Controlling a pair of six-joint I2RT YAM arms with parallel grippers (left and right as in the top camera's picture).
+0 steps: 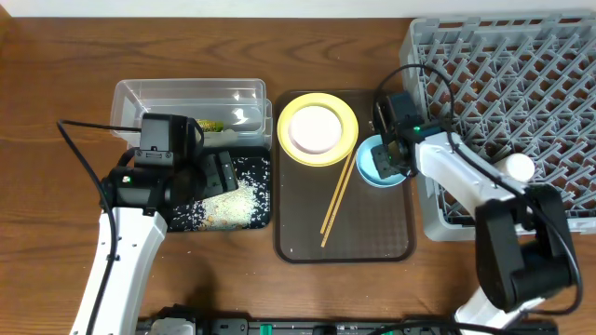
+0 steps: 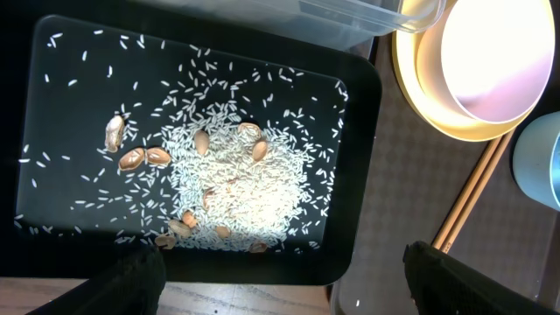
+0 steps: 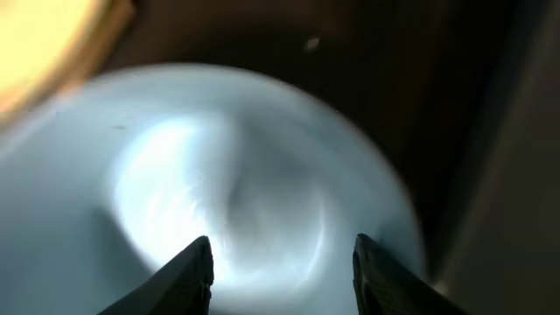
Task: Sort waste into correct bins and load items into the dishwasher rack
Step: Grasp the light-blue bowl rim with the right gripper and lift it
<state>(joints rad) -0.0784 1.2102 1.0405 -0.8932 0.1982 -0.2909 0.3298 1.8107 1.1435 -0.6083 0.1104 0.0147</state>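
The black bin [image 1: 261, 167] holds the white rice scraps [image 2: 245, 188] and some nut shells. My left gripper [image 2: 289, 293] is open and empty above the bin's near edge [image 1: 212, 175]. The green-yellow wrapper [image 1: 209, 124] lies in the clear tub [image 1: 186, 93]. The white bowl [image 1: 317, 128] sits on the yellow plate [image 1: 346, 116]. The chopsticks [image 1: 337, 197] lie on the brown tray. My right gripper [image 3: 284, 280] is open just over the light blue bowl [image 3: 262, 192], which stands at the tray's right edge [image 1: 370, 167]. A small pale cup [image 1: 518, 167] rests in the grey dishwasher rack [image 1: 521, 84].
The brown serving tray [image 1: 363, 237] lies between the bins and the rack. In the left wrist view the plate [image 2: 411, 83], chopsticks [image 2: 468, 197] and blue bowl [image 2: 542, 162] show on the right. The yellow plate edge [image 3: 39, 44] is close to the right gripper.
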